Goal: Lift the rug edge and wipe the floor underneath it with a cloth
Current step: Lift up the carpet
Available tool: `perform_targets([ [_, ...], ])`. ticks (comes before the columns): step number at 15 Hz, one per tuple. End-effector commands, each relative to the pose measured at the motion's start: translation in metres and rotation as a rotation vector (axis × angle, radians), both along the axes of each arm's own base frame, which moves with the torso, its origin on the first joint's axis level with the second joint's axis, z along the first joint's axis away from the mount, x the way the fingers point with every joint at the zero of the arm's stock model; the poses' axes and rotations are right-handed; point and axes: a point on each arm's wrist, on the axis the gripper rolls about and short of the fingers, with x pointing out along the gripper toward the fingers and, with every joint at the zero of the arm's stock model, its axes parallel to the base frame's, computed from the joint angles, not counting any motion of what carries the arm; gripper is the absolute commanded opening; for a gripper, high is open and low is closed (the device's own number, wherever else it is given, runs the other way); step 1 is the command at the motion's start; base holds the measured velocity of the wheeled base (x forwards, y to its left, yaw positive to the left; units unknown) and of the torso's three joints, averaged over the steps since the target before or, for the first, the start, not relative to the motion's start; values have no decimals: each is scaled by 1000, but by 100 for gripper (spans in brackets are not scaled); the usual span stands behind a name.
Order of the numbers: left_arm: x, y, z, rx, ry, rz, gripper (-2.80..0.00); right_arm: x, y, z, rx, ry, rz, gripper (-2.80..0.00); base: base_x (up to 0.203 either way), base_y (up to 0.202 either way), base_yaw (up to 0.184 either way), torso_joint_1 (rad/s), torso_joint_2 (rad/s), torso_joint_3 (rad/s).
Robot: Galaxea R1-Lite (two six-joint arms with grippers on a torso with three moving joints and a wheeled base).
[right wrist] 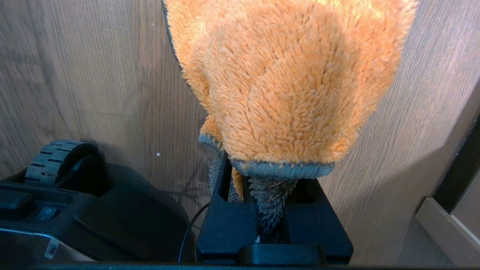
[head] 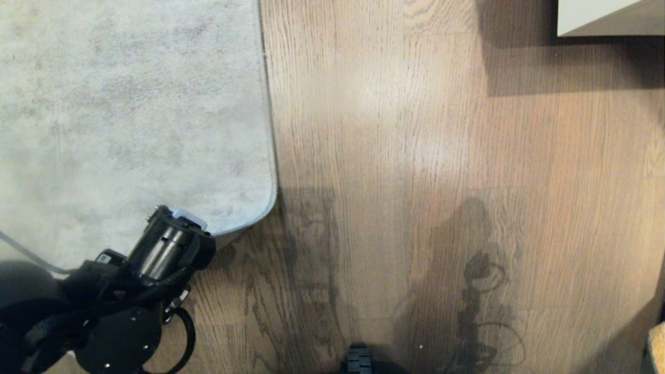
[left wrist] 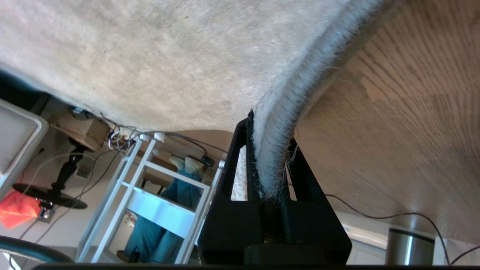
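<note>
A: How is the step in hand judged?

B: The lifting of the rug is under way. The straight bound border of the pale grey, mottled short-pile rug, the rug edge (left wrist: 279,123), is pinched between the black fingers of the left gripper (left wrist: 270,165), whose jaws are clamped together on it near the rounded corner (head: 260,210). In the head view the corner is seen raised off the brown wood-grain plank floor (head: 415,156).

A: What is called for to do it well?

B: The edge should be drawn up and folded back over the rug, so that a wide strip of planks is bared. The grip is best kept deep on the binding, since a shallow pinch could slip off the pile.

A: And the cloth?

B: The fluffy orange-tan cloth with grey trim (right wrist: 292,82) is held in the right gripper (right wrist: 268,187), the jaws closed on its gathered end, above the floor beside the robot's black base (right wrist: 75,210). Only a bit of it is seen in the head view, at the bottom right edge. It should be brought under the raised edge only once enough room is made.

A: Any containers?

B: None is made out; only a pale cabinet corner (head: 602,18) is seen at the far right.
</note>
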Motion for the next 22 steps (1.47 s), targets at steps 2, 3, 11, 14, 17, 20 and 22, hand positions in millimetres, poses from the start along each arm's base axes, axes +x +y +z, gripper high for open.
perform_targets([
  [2,-2,10,8,-16,-34,40,-280,0,0,0,-1,2,2,-280,0,0,0,0,0,0],
  [3,-3,14,10,-19,-40,52,-280,0,0,0,-1,2,2,-280,0,0,0,0,0,0],
  [11,-11,23,9,-19,-39,73,-280,0,0,0,-1,2,2,-280,0,0,0,0,0,0],
  [14,-13,25,5,-13,-26,73,-280,0,0,0,-1,2,2,-280,0,0,0,0,0,0],
  [17,-15,27,3,-12,-18,75,-280,0,0,0,-1,2,2,-280,0,0,0,0,0,0],
  [20,-16,27,0,-7,-9,74,-280,0,0,0,-1,2,2,-280,0,0,0,0,0,0],
  [22,-16,27,0,-6,-8,75,-280,0,0,0,-1,2,2,-280,0,0,0,0,0,0],
])
